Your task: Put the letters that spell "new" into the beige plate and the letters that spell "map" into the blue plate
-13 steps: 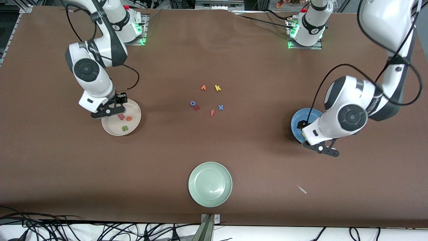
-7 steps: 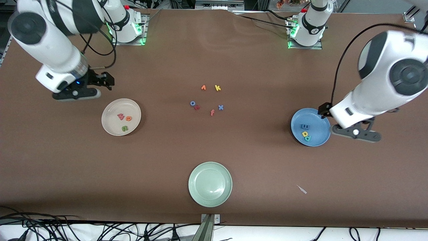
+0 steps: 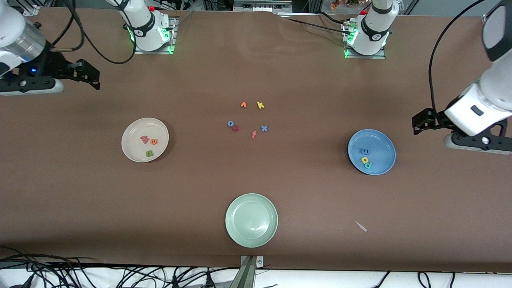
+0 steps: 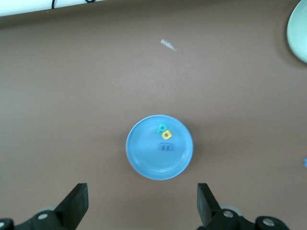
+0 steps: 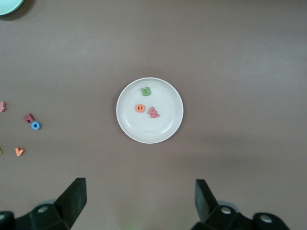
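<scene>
Front view: the beige plate (image 3: 145, 139) carries three foam letters, pinkish-red w (image 3: 144, 139), orange e (image 3: 153, 141) and green n (image 3: 149, 153); the blue plate (image 3: 371, 151) carries three, m (image 3: 365, 151), a (image 3: 364, 160) and p (image 3: 369, 165). Six spare letters lie mid-table, plus one pale green plate (image 3: 251, 220).

Left wrist view: the left claw (image 4: 143, 203) hangs spread and empty above the blue plate.

Right wrist view: the right claw (image 5: 141, 200) is spread and empty above the beige plate. These letters look feather-light, soft and thin; pinch across the edges.
</scene>
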`<control>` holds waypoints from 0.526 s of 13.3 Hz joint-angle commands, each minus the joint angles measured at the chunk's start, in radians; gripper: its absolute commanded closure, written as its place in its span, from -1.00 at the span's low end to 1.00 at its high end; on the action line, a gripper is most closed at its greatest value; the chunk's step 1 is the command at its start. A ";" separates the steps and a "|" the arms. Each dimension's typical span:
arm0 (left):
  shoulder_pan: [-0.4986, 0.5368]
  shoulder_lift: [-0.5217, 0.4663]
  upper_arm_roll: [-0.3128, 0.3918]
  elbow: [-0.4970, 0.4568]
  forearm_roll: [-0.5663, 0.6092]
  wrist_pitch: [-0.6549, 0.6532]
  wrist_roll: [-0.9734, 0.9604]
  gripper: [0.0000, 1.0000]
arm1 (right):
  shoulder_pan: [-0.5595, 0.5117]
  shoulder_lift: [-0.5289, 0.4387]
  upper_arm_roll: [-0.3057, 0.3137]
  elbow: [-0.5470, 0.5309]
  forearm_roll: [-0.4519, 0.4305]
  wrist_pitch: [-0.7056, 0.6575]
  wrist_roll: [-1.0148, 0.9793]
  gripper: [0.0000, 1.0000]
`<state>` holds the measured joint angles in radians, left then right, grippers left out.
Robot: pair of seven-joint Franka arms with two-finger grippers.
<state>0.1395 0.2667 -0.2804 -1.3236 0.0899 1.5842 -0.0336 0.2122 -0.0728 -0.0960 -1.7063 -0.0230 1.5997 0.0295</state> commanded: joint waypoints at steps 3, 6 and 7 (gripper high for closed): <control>-0.124 -0.255 0.161 -0.294 -0.118 0.097 0.005 -1.00 | 0.058 0.036 -0.030 0.053 0.015 -0.027 -0.011 -1.00; -0.175 -0.331 0.193 -0.373 -0.105 0.030 -0.005 -1.00 | 0.059 0.036 -0.028 0.060 0.009 -0.044 -0.007 -1.00; -0.185 -0.331 0.208 -0.371 -0.108 0.014 0.000 -1.00 | 0.059 0.036 -0.028 0.060 0.008 -0.050 -0.003 -1.00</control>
<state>-0.0229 -0.0152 -0.1134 -1.6313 -0.0070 1.6094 -0.0390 0.2675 -0.0498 -0.1180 -1.6819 -0.0217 1.5856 0.0262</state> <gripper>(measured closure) 0.000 0.000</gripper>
